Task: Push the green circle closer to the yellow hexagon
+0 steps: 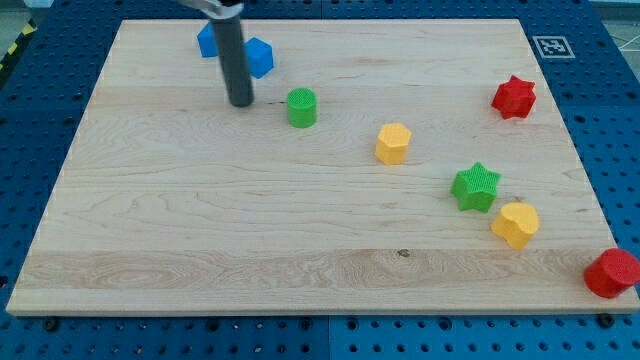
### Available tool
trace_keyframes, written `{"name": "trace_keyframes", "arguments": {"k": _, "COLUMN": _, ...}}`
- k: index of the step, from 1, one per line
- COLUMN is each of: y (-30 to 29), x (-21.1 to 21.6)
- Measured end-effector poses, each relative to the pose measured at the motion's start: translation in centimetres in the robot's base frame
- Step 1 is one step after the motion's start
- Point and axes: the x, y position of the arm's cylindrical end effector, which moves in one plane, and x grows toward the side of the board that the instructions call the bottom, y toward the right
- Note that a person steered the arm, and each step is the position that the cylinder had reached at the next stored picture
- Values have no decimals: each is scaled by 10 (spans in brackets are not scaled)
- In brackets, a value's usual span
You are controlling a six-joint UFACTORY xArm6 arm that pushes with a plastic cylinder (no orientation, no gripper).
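Blue perforated bench surrounds the pale wooden board (200,250), which fills most of the view. Nearest the view's bottom, at the right edge, a red round block (612,273) hangs partly off the board. Above it a yellow heart-like block (515,223) sits just beside a green star block (475,186). Further up, right of centre, stands the yellow hexagon block (393,143), and to its upper left, with a clear gap between them, the green circle block (302,107). A red star block (514,96) lies near the right edge. At the far top left two blue blocks (258,56) sit behind my rod, their shapes hard to read.

I carry no jaws, only a dark rod, so nothing is clenched or grasped. My tip (240,103) rests on the board just left of the green circle, apart from it. The hexagon lies right and slightly lower from the circle, so I judge I must push rightward and a little toward the view's bottom, starting from slightly above the circle's left side.
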Motion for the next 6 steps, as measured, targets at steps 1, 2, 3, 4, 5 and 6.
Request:
{"name": "trace_keyframes", "arguments": {"k": 1, "y": 93, "x": 7}}
{"name": "trace_keyframes", "arguments": {"k": 2, "y": 135, "x": 13}}
{"name": "trace_keyframes", "arguments": {"k": 3, "y": 77, "x": 6}}
{"name": "trace_keyframes", "arguments": {"k": 4, "y": 33, "x": 27}}
{"name": "trace_keyframes", "arguments": {"k": 5, "y": 68, "x": 53}}
{"name": "trace_keyframes", "arguments": {"k": 6, "y": 153, "x": 67}}
